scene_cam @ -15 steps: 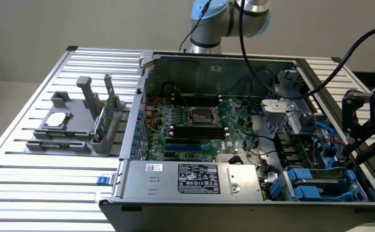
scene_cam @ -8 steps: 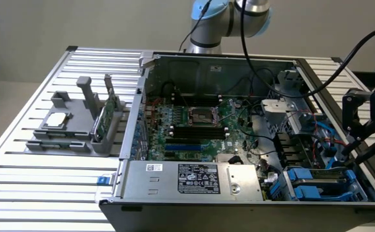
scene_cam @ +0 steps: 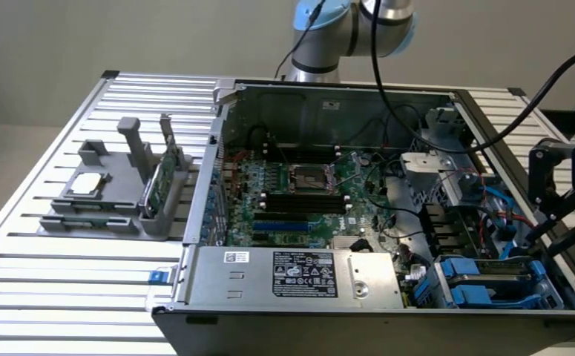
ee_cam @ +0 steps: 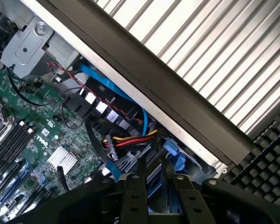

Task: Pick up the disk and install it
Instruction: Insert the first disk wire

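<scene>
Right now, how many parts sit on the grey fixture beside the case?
2. A square silver chip lies flat on the fixture, away from the case; a green circuit card stands on edge nearest it. Smaller parts could hide behind its posts.

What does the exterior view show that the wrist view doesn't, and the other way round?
Exterior view: a grey stand with a square chip and a green card, plus the power supply. Wrist view: a black keyboard. Both: the motherboard, the blue cable, the blue carrier and the ribbed table.
</scene>
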